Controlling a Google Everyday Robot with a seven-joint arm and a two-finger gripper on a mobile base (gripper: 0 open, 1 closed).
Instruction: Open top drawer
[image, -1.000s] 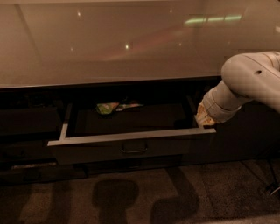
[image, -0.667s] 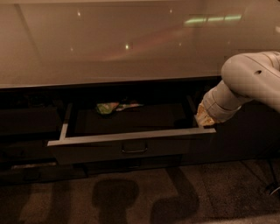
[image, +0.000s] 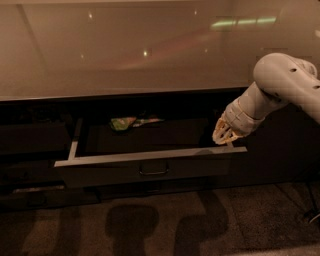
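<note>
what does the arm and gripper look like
The arm is a bulky, rounded off-white shell dotted with small dark holes, narrowing to a ringed wrist. The gripper, at the right end of the top drawer front, is cream-yellow. No cables or markings show.

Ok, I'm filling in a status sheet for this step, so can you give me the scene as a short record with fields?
drawer: wide dark grey top drawer, pulled out, interior showing
pull: small rectangular centre pull, nothing on it
tool: cream tool, at the right end of the drawer front's top edge; contact unclear
contents: small green and pale item, at the back, left of centre
above: glossy beige countertop
</note>
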